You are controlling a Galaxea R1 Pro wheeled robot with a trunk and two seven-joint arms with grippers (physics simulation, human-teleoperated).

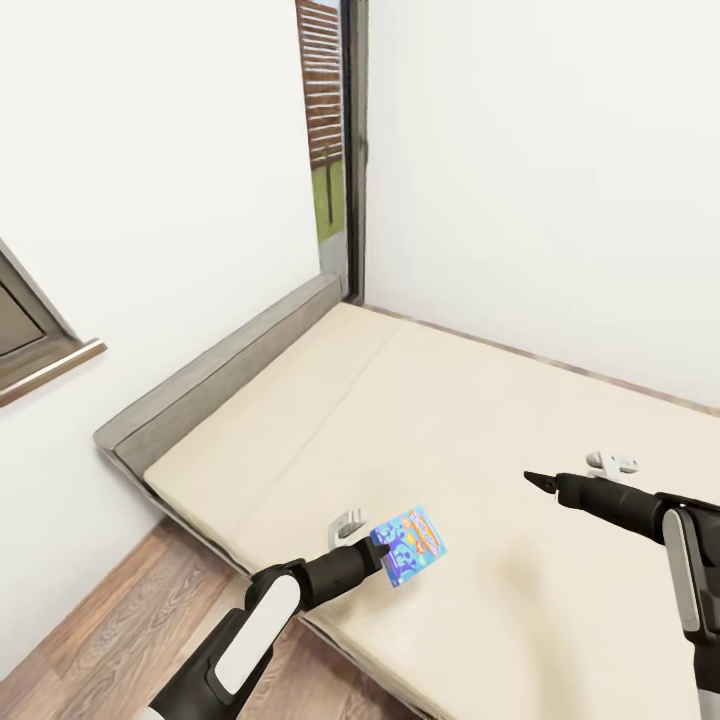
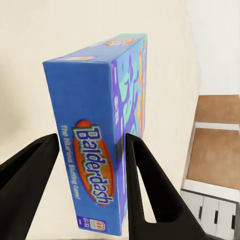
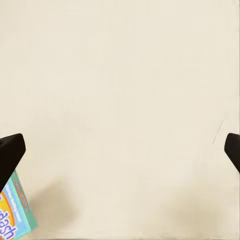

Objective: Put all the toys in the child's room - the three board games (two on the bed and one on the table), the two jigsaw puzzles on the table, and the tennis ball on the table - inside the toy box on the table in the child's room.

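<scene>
One board game [image 1: 409, 544] in left fingers [image 2: 150, 185], bottom in view

The box [image 2: 97, 150] looks like printed cardboard, smooth, with a light sheen on its blue faces. The fingers [image 2: 150, 190] of the left gripper [image 1: 383, 548] are black and matt, like hard plastic or rubber. The left arm [image 1: 260, 620] has smooth white and black shells, a little glossy. The mattress [image 1: 440, 450] is cream cloth, matt and even, with one soft seam. The bed frame [image 1: 215, 375] looks like grey wood with a fine grain, matt. The floor [image 1: 90, 640] is brown wood planks with clear grain. The walls [image 1: 150, 180] are white, matt and smooth.
</scene>
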